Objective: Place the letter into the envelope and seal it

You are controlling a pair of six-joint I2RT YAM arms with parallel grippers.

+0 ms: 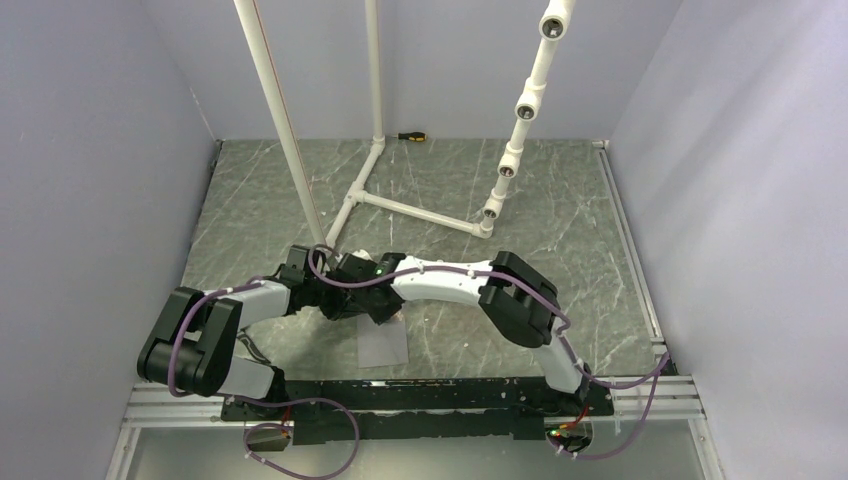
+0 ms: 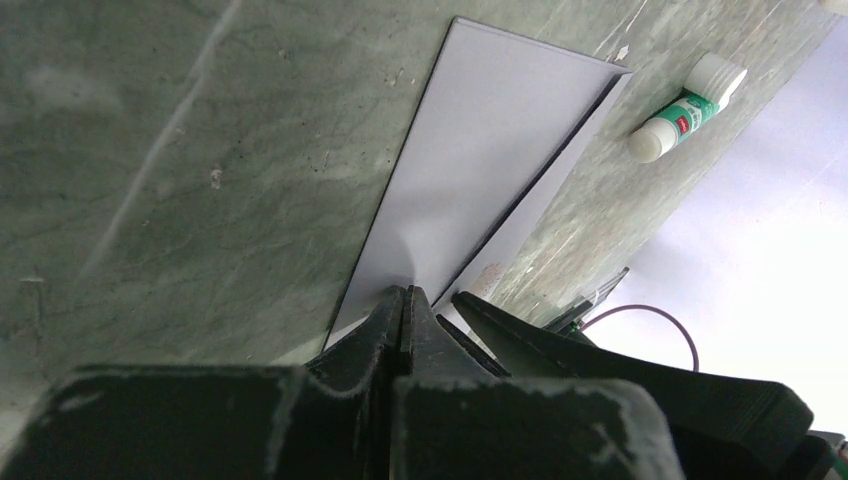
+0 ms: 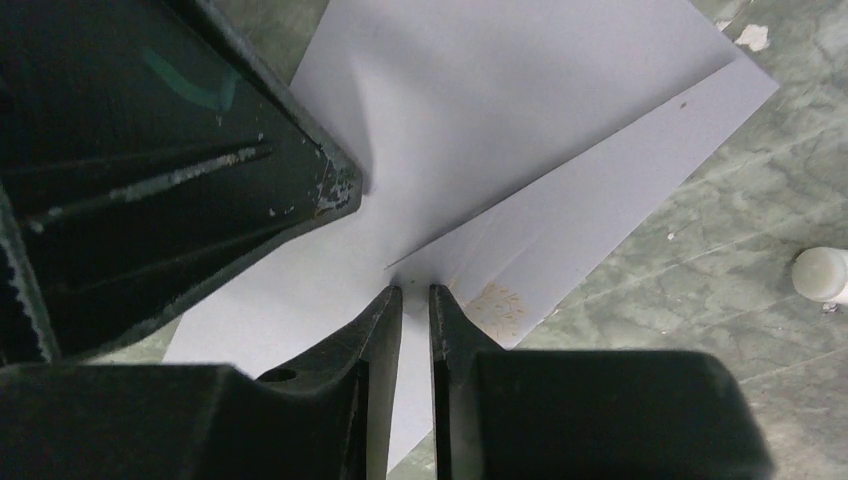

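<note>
The pale grey envelope (image 1: 383,345) lies flat on the green marbled table, just ahead of the arm bases. In the left wrist view the envelope (image 2: 490,140) stretches away from my left gripper (image 2: 405,293), whose jaws are shut with the tips resting on the paper. My right gripper (image 3: 415,290) stands on the envelope (image 3: 520,110) by the pointed flap's edge. Its jaws are a narrow gap apart, with only the paper's surface showing between them. A brownish smudge (image 3: 495,302) marks the paper beside the right tip. The letter shows in no view.
A green-and-white glue stick (image 2: 685,110) lies on the table beyond the envelope; its white cap (image 3: 822,272) shows in the right wrist view. A white pipe frame (image 1: 410,205) and a screwdriver (image 1: 410,135) stand farther back. Pale walls enclose three sides.
</note>
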